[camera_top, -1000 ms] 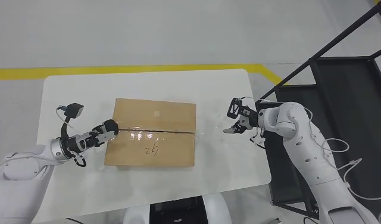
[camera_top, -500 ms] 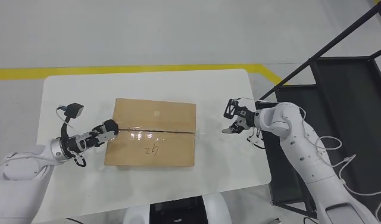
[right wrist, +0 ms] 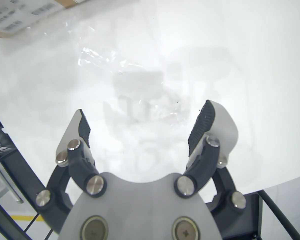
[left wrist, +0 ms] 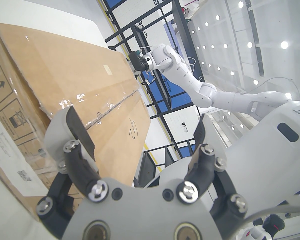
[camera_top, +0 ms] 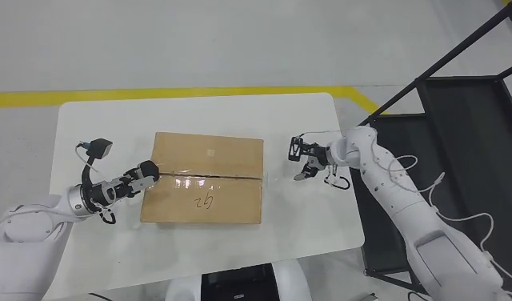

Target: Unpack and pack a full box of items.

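White table carries the sealed cardboard box, which lies between both grippers. Left gripper, fingers apart, is at the box's taped seam end. Right gripper, fingers apart, hangs near the opposite end, above loose clear tape.

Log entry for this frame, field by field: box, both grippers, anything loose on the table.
Box: cardboard box, flaps closed, clear tape along the seam, on the white table.
Left: left gripper open, at the box's end by the seam.
Right: right gripper open, empty, over the table off the opposite end.
Loose: crinkled clear film on the table below the right gripper.
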Robot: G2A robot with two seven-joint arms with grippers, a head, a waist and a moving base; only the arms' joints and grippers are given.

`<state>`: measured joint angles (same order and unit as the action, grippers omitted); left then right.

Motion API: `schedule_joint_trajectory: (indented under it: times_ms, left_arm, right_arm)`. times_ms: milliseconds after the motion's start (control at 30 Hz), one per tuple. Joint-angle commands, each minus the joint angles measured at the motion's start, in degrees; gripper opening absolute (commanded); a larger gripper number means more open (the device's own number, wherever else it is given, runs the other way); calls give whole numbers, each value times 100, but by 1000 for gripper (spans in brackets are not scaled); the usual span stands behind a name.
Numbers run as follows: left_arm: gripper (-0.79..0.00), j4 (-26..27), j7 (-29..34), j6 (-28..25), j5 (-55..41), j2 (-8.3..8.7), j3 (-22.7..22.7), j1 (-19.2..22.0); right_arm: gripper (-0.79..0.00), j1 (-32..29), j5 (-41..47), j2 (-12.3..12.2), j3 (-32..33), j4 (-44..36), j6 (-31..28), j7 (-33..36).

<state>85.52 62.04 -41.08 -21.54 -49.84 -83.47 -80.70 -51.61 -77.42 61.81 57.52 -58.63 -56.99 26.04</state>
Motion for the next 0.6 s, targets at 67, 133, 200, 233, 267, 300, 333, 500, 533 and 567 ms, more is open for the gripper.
schedule_joint_trajectory:
  times_ms: [67, 133, 200, 233, 267, 300, 333, 500, 533, 567]
  left_arm:
    - [0, 0, 0, 0, 0, 0, 0, 0]
    - [0, 0, 0, 0, 0, 0, 0, 0]
    - [0, 0, 0, 0, 0, 0, 0, 0]
    - [0, 0, 0, 0, 0, 0, 0, 0]
    - [0, 0, 0, 0, 0, 0, 0, 0]
    - [0, 0, 0, 0, 0, 0, 0, 0]
    - [0, 0, 0, 0, 0, 0, 0, 0]
    - [0, 0, 0, 0, 0, 0, 0, 0]
    - [0, 0, 0, 0, 0, 0, 0, 0]
    - [0, 0, 0, 0, 0, 0, 0, 0]
  right_arm:
    - [0, 281, -474, 86, -281, 494, 239, -508]
    - [0, 395, -704, 127, -407, 684, 419, -679]
    - [-18, 485, -876, 165, -522, 835, 515, -858]
    - [-34, 522, -959, 183, -576, 909, 575, -926]
    - [-74, 554, -999, 201, -620, 982, 597, -1012]
    - [-99, 590, -1039, 217, -660, 1053, 605, -1085]
    - [-99, 626, -1086, 231, -698, 1122, 615, -1142]
    - [-329, 747, -1251, 287, -837, 1391, 672, -1340]
    - [-397, 762, -1272, 294, -855, 1428, 678, -1374]
    - [-462, 778, -1302, 299, -870, 1456, 693, -1397]
